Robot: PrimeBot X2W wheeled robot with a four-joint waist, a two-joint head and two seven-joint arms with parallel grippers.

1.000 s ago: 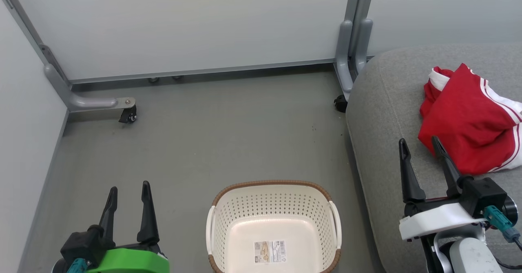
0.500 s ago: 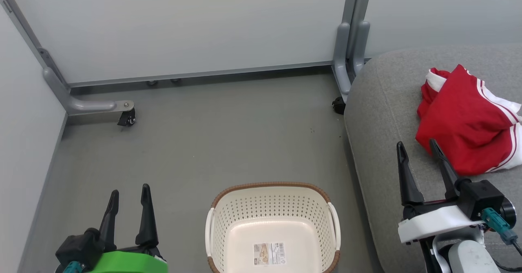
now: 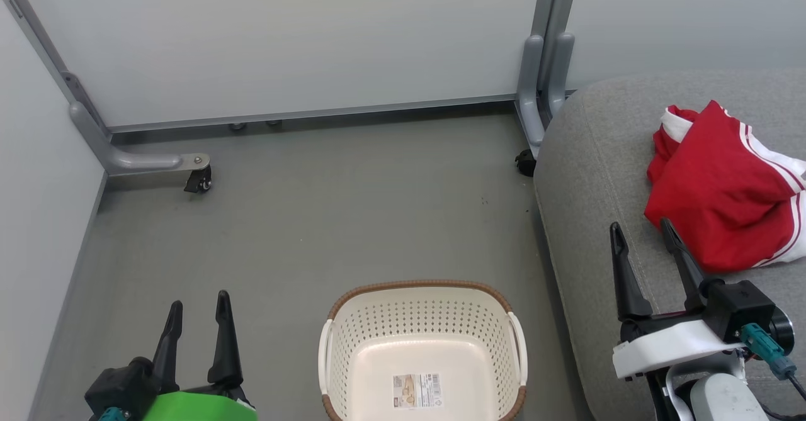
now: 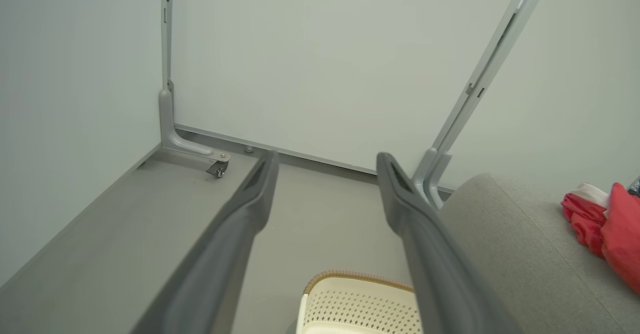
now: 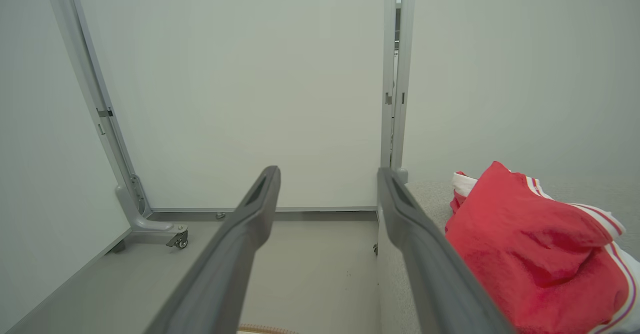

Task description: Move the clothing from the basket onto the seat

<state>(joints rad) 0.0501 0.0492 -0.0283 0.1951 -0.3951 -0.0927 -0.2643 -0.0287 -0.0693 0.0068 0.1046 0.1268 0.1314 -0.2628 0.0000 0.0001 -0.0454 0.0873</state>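
Note:
The red clothing [image 3: 724, 194] with white stripes lies bunched on the grey seat [image 3: 598, 175] at the right; it also shows in the right wrist view [image 5: 530, 254] and the left wrist view [image 4: 607, 229]. The cream basket [image 3: 420, 352] with a brown rim stands on the floor at bottom centre, holding nothing but its label [image 3: 417, 389]. My right gripper [image 3: 641, 231] is open above the seat's front part, just left of the clothing, apart from it. My left gripper [image 3: 198, 301] is open over the floor, left of the basket.
Pale partition panels [image 3: 302, 37] close off the back and left. Their grey feet with castors [image 3: 198, 179] [image 3: 524, 160] stand on the grey floor [image 3: 327, 219] between basket and wall. The seat's rounded corner [image 4: 500, 234] comes close to the basket's right side.
Both grippers have drawn back a little toward the bottom of the head view, still open. The view wobbled slightly; clothing and basket stay put.

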